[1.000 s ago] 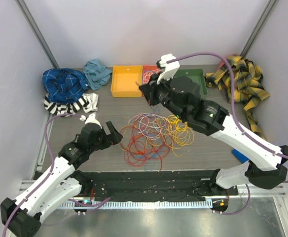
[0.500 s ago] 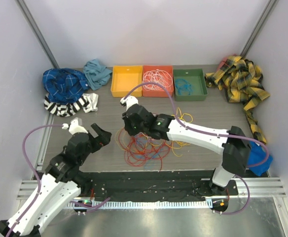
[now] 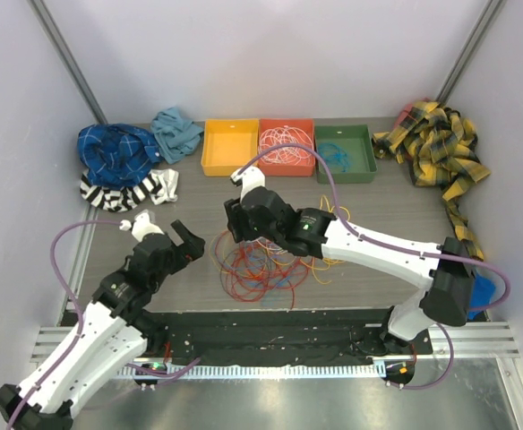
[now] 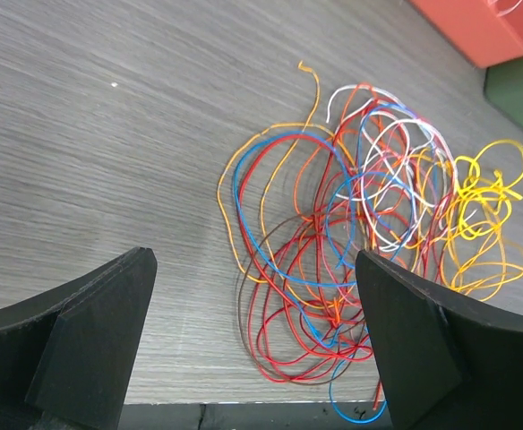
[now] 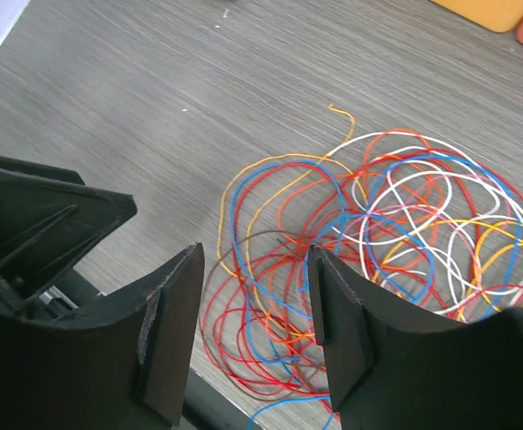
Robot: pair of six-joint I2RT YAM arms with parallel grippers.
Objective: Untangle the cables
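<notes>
A tangle of thin cables (image 3: 275, 255) in red, orange, blue, white and yellow lies on the grey table near its front edge. It shows in the left wrist view (image 4: 360, 233) and the right wrist view (image 5: 369, 251). My left gripper (image 3: 183, 242) is open and empty, just left of the tangle, its fingers (image 4: 91, 345) wide apart. My right gripper (image 3: 228, 229) is open and empty, above the tangle's left part (image 5: 252, 345). The left gripper's fingers (image 5: 38, 224) show at the left of the right wrist view.
Yellow (image 3: 229, 148), red (image 3: 286, 147) and green (image 3: 343, 153) bins stand in a row at the back; the red one holds white cables, the green one blue cables. Cloths lie at back left (image 3: 118, 166) and back right (image 3: 436, 143). A black strip (image 3: 270, 327) runs along the front edge.
My right arm swung from the bins down and left over the tangle, then lifted slightly back. My left gripper shifted a little left, away from the tangle.
</notes>
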